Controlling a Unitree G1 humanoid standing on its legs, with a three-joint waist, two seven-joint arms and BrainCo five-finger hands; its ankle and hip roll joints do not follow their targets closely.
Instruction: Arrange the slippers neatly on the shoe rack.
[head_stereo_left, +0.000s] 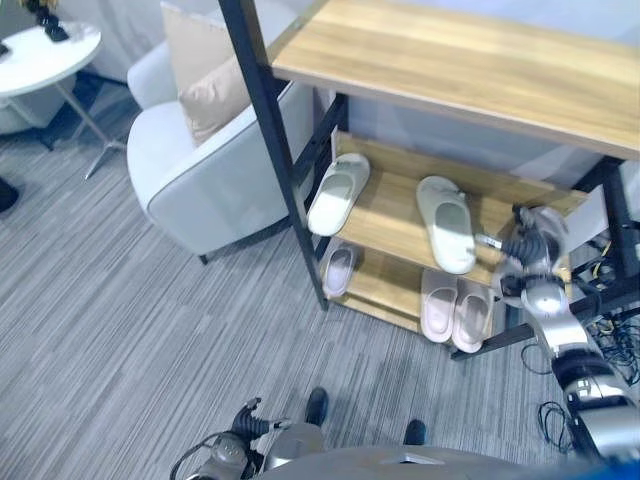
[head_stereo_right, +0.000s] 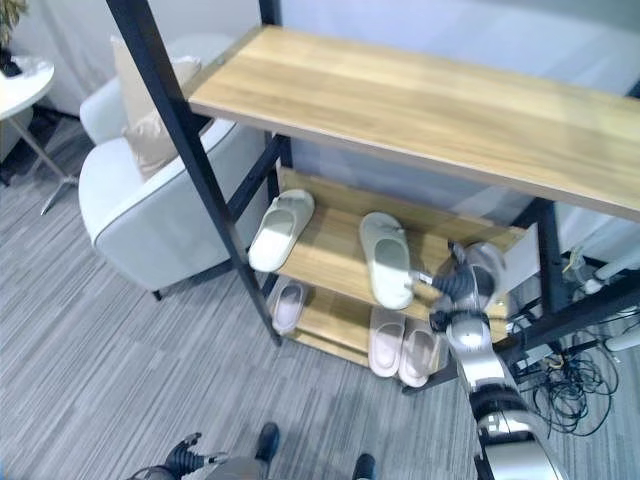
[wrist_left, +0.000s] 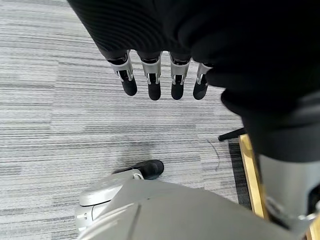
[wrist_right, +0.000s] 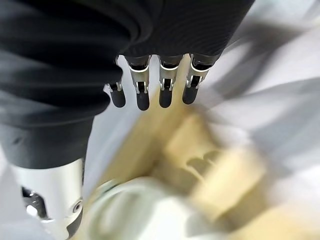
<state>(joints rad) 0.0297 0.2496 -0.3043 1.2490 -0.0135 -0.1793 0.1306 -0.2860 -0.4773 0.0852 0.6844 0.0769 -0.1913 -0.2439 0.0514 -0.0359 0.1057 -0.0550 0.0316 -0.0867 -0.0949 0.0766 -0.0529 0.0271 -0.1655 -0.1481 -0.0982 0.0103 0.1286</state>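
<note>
Since the right hand (head_stereo_left: 530, 250) hovers fingers-straight (holding nothing) beside the pale green slipper (head_stereo_left: 447, 222), it should nudge gently toward its mate (head_stereo_left: 338, 193).

Six slippers (head_stereo_left: 338, 193) — one rack (head_stereo_left: 470, 70)

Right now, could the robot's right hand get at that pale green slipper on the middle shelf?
Probably yes. The right hand hangs open at the shelf's right end, just beside the green slipper, with nothing between them.
</note>
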